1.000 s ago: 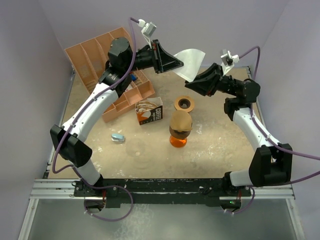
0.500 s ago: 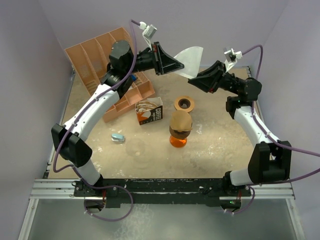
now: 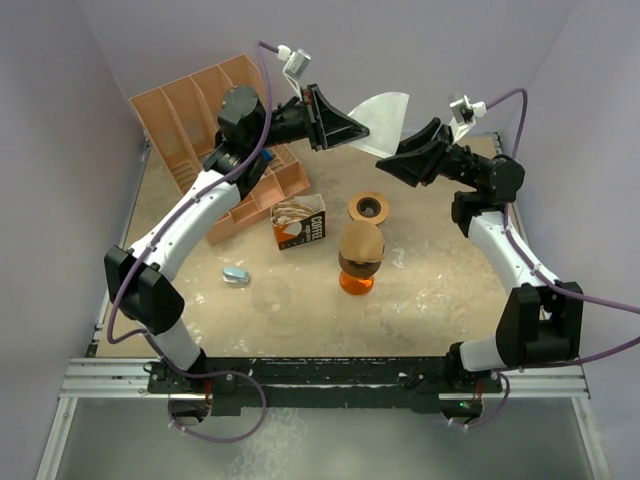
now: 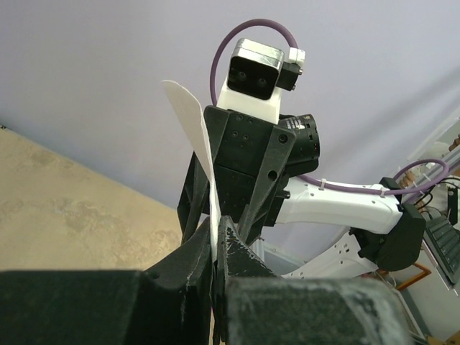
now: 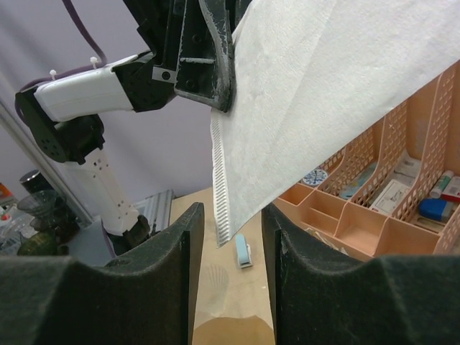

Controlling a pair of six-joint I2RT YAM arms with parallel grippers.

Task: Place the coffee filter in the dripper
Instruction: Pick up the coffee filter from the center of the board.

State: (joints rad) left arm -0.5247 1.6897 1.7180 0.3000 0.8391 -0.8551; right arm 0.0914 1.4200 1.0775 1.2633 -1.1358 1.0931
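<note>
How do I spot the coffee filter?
Look above the far end of the table, where the left gripper and right gripper face each other. The coffee filter is the white paper fan pinched in the left one, the only thing held in the air.

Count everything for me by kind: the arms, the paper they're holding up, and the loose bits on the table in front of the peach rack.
Robot arms: 2 (left arm, right arm)
White coffee filter: 1
Coffee carton: 1
Brown ring: 1
Orange vessel with brown top: 1
Small blue object: 1
Clear glass piece: 1
Total: 8
</note>
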